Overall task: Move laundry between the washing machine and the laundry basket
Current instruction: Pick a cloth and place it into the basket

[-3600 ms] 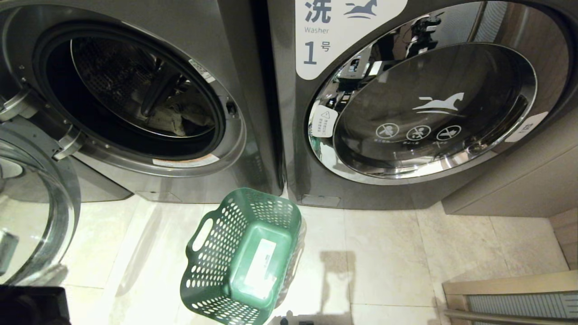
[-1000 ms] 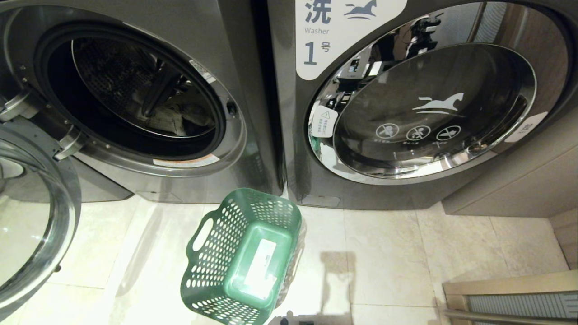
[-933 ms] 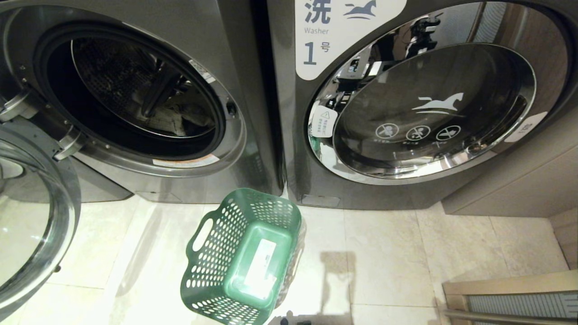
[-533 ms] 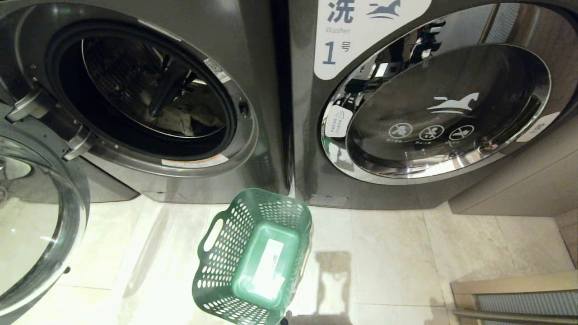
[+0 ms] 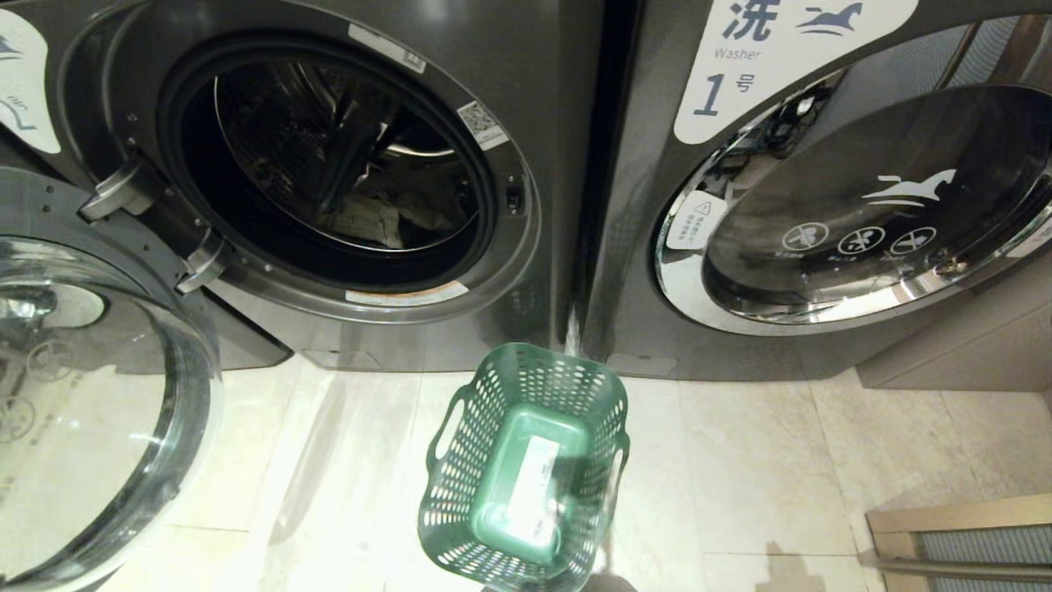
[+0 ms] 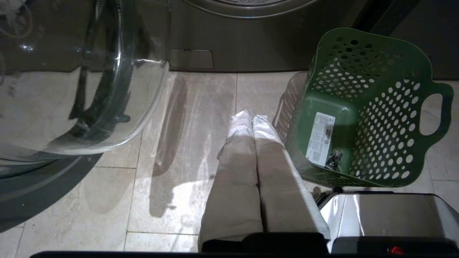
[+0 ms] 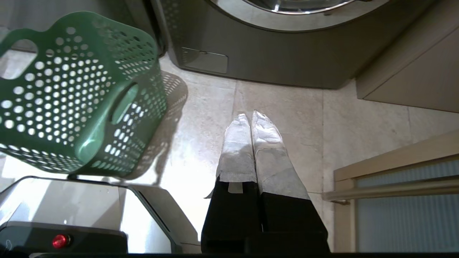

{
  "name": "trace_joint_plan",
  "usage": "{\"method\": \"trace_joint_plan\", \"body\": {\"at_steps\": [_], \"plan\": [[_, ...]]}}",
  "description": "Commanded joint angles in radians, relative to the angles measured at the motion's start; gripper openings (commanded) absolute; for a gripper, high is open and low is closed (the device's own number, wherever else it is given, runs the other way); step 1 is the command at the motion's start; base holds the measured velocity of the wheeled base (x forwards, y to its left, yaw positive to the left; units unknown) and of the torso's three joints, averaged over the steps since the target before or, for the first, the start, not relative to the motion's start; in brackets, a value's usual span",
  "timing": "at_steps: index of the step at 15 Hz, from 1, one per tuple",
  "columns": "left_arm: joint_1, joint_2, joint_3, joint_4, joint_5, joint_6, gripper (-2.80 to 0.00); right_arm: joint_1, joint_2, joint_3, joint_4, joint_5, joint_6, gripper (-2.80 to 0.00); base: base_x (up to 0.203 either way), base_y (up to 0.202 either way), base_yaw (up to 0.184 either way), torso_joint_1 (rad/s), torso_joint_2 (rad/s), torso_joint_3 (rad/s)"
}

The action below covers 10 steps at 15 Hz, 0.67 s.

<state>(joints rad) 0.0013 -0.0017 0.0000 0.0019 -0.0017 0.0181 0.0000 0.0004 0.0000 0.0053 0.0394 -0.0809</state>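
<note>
The washing machine on the left stands with its round glass door swung open to the left. Pale and darker pieces of laundry lie low in its drum. The green perforated laundry basket sits on the floor tiles in front of the gap between the two machines, holding no cloth, with a white sticker on its base. Neither arm shows in the head view. My left gripper hangs shut over the tiles beside the basket. My right gripper hangs shut on the basket's other side.
A like machine labelled Washer 1 stands on the right with its door closed. A low wooden frame sits at the right on the floor. My own base lies close behind the basket. The open door reaches out over the floor at left.
The whole head picture has shifted to the right, so the camera has moved; the open machine sits nearer the middle. Basket, machines and laundry keep their places. Both grippers stay shut.
</note>
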Motion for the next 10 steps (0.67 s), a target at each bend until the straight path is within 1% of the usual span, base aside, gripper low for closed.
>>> {"method": "trace_joint_plan", "body": {"at_steps": [1,3,5,10], "plan": [[0.000,0.002,0.002,0.000,0.000,0.000,-2.80,0.000,0.001,0.000,0.001,0.001,-0.002,-2.80,0.000,0.192,0.001,0.002,0.00,0.007],[0.000,0.002,0.002,0.000,0.000,0.000,-2.80,0.000,0.001,0.000,0.001,0.001,0.000,-2.80,0.000,0.193,-0.003,0.002,0.00,0.002],[0.000,0.002,0.000,-0.002,0.000,0.002,-2.80,0.000,0.001,0.000,0.001,0.001,0.000,-2.80,0.000,0.116,-0.001,0.001,0.00,0.003],[0.000,0.002,0.002,-0.002,0.000,0.002,-2.80,0.000,0.001,0.000,-0.001,0.004,-0.014,-2.80,0.000,0.000,0.000,0.000,0.00,0.000]]}}
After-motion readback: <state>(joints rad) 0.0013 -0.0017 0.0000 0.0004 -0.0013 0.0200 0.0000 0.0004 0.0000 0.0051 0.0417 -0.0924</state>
